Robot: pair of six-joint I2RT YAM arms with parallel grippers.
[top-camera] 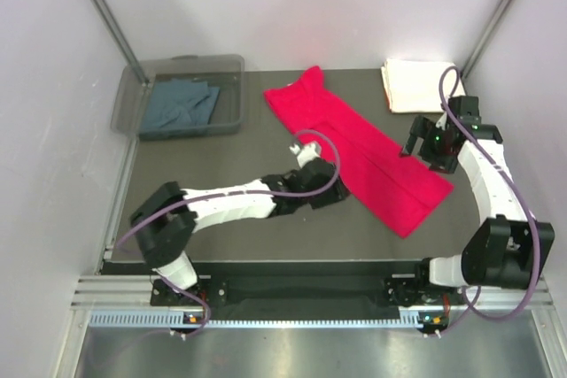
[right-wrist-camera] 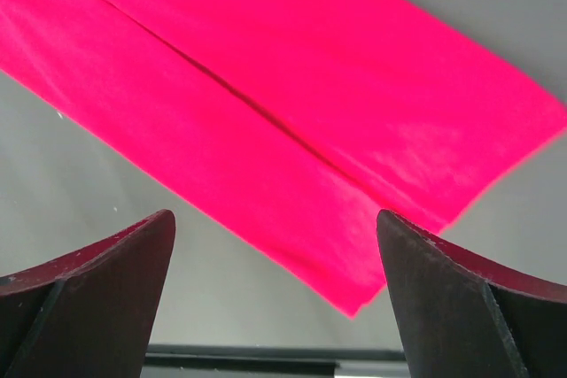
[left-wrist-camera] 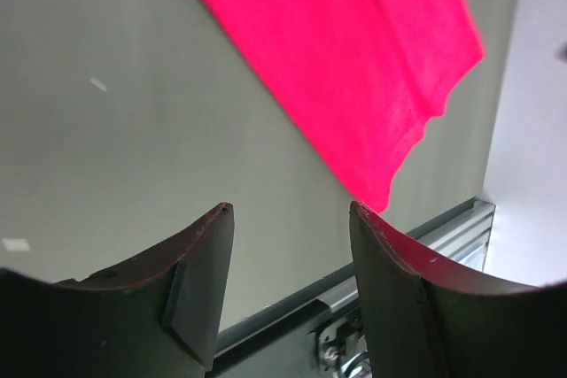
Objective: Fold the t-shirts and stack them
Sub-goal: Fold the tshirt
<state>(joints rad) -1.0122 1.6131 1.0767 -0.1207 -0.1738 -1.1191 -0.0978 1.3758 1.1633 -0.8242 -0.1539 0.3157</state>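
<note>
The bright red t-shirt lies folded into a long strip, running diagonally across the middle of the table. It also shows in the left wrist view and the right wrist view. The cream-white t-shirt lies as a neat folded rectangle at the back right. The slate blue-grey t-shirt lies crumpled inside the bin. My left gripper is open and empty at the strip's left edge. My right gripper is open wide and empty, above the strip's right side.
A clear plastic bin stands at the back left of the dark table. White walls close in the left, back and right. A metal rail runs along the front edge.
</note>
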